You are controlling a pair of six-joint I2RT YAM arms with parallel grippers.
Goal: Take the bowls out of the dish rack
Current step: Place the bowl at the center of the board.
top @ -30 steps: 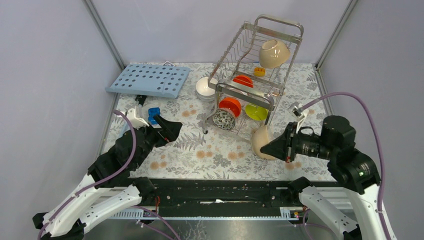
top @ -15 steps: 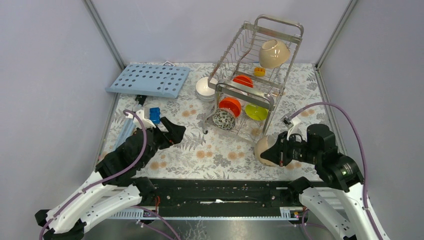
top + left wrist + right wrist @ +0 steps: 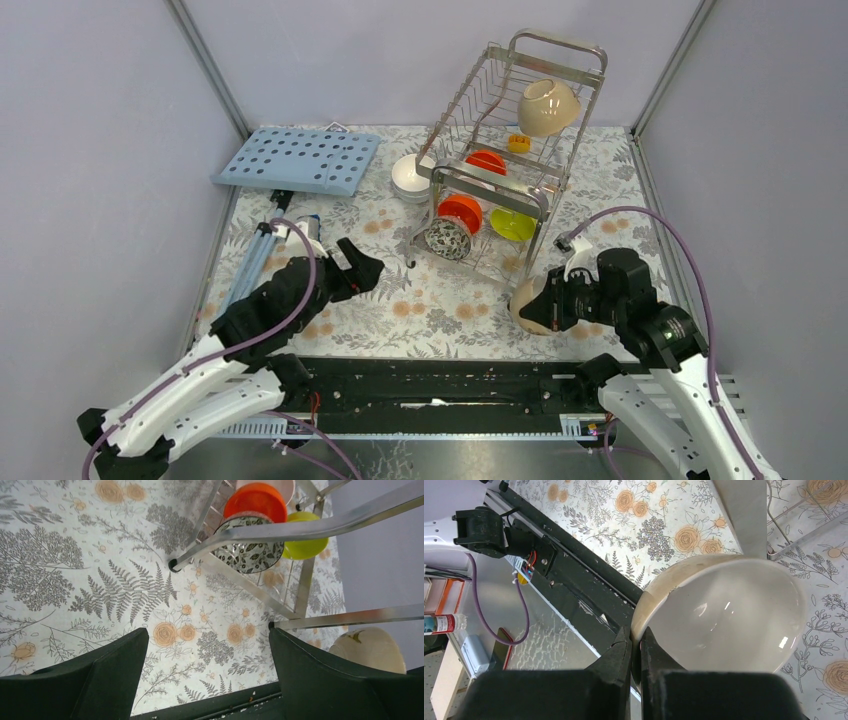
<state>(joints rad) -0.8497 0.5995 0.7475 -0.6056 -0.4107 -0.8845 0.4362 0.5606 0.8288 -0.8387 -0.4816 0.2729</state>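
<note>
The steel wire dish rack (image 3: 541, 190) stands at the back right. Its top tier holds a cream-beige bowl (image 3: 547, 106). Below sit two orange-red bowls (image 3: 461, 211), a speckled bowl (image 3: 447, 239) and a lime-green bowl (image 3: 512, 224). A white bowl (image 3: 410, 176) rests on the table left of the rack. My right gripper (image 3: 636, 635) is shut on the rim of another cream-beige bowl (image 3: 724, 610), tilted near the front edge (image 3: 527, 300). My left gripper (image 3: 358, 265) is open and holds nothing, left of the rack, above the floral cloth (image 3: 207, 640).
A light-blue perforated board (image 3: 298, 160) lies at the back left. A pale blue folded stand (image 3: 255, 262) lies along the left wall. The black rail (image 3: 430, 380) runs along the near edge. A yellow-orange clip (image 3: 518, 142) sits in the rack.
My right arm has drawn the cream-beige bowl back and down toward the near edge. My left gripper has moved right toward the rack, still open, and now partly hides the small blue block.
</note>
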